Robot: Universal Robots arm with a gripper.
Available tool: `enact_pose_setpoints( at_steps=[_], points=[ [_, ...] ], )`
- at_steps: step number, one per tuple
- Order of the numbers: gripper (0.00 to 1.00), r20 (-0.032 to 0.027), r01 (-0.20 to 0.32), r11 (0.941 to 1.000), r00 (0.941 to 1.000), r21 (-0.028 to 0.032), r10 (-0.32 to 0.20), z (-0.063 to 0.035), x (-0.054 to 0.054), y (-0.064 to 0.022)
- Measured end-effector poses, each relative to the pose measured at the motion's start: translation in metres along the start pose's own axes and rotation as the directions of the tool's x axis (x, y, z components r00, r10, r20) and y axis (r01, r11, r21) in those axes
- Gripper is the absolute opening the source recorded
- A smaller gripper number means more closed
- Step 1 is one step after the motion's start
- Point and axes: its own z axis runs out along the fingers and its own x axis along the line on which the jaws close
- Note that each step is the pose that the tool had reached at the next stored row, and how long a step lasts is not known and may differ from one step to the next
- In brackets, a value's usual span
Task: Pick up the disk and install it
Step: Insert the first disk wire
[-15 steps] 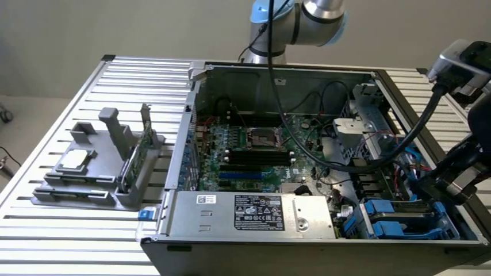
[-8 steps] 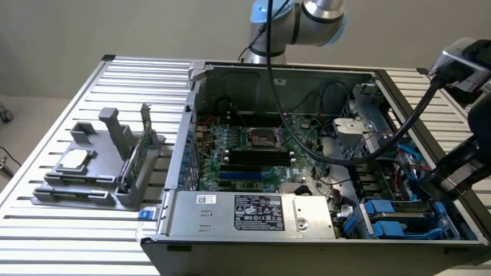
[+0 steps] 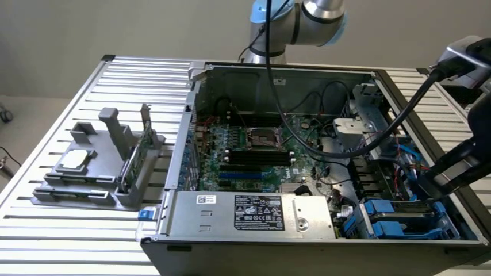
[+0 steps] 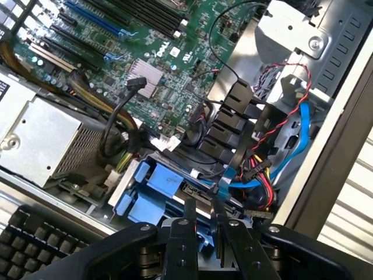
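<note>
The disk (image 3: 399,215), dark on top with blue plastic rails, lies low in the drive bay at the near corner of the open computer case, on the exterior view's right. My gripper (image 3: 424,192) reaches down toward it from above. In the wrist view the two black fingers (image 4: 189,219) stand close together, partly open above the disk's blue frame (image 4: 154,184), with blue plastic showing between them. The gripper (image 4: 203,205) is clear of the bay's edge.
Black, red and blue cables (image 4: 256,169) crowd the bay beside the disk. The silver power supply (image 3: 253,213) and motherboard (image 3: 253,144) fill the rest of the case. A grey holder (image 3: 100,172) on the slatted table carries a square chip and an upright green card.
</note>
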Motion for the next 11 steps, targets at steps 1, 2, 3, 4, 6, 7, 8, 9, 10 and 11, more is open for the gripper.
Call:
enact_pose_setpoints(
  at_steps=[1, 2, 3, 4, 6, 7, 8, 9, 10, 11],
  points=[
    [0.25, -0.0001, -0.013, 0.9999, 0.9999, 0.0002, 0.013, 0.0000, 0.0000, 0.0000],
    [0.25, -0.0003, -0.026, 0.9997, 0.9997, 0.0003, 0.026, 0.0000, 0.0000, 0.0000],
    [0.25, -0.0004, -0.040, 0.9992, 0.9992, 0.0005, 0.040, 0.0000, 0.0000, 0.0000],
    [0.25, -0.0005, -0.053, 0.9986, 0.9986, 0.0006, 0.053, 0.0000, 0.0000, 0.0000],
    [0.25, -0.0003, -0.080, 0.9968, 0.9968, 0.0011, 0.080, 0.0000, 0.0000, 0.0000],
    [0.25, 0.0001, -0.093, 0.9957, 0.9957, 0.0015, 0.093, 0.0000, -0.0001, 0.0000],
    [0.25, 0.0007, -0.107, 0.9943, 0.9943, 0.0019, 0.107, 0.0000, -0.0001, 0.0000],
    [0.25, 0.0012, -0.120, 0.9928, 0.9928, 0.0023, 0.120, 0.0000, -0.0001, 0.0000],
    [0.25, 0.0019, -0.134, 0.9909, 0.9909, 0.0028, 0.134, 0.0000, 0.0000, 0.0000],
    [0.25, 0.0025, -0.148, 0.9890, 0.9890, 0.0032, 0.148, 0.0000, 0.0000, 0.0000]
  ],
)
